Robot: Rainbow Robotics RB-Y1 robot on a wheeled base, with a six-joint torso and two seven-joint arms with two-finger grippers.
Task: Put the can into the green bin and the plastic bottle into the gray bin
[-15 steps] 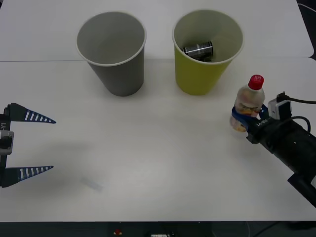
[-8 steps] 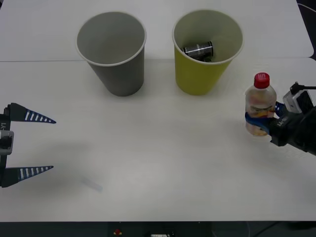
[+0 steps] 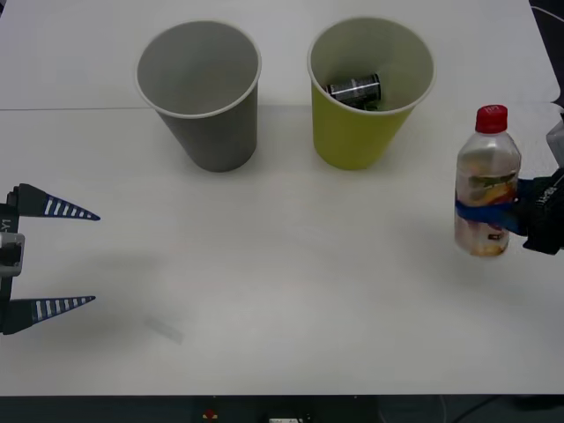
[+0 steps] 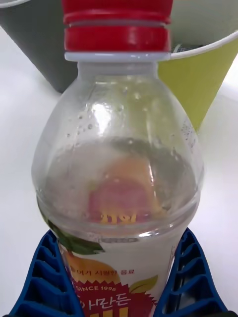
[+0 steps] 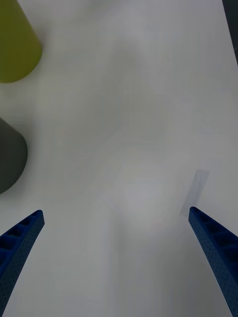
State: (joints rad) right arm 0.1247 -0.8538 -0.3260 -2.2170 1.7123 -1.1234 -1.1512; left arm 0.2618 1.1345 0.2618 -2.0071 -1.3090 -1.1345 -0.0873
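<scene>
- Our right gripper (image 3: 493,211) is clamped on the upright plastic bottle (image 3: 486,183).
- Our left gripper (image 3: 66,257), fingers apart, waits well apart from the gray bin (image 3: 203,97).
- The can (image 3: 354,90) lies inside the green bin (image 3: 366,132).

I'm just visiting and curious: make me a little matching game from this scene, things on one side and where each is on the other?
Things:
1. can
2. plastic bottle
3. gray bin
4. left gripper

Places or states:
A. held upright in the right gripper
B. open, at the table's left edge
C. lying inside the green bin
D. standing with nothing inside

Pairs: 1-C, 2-A, 3-D, 4-B
</scene>
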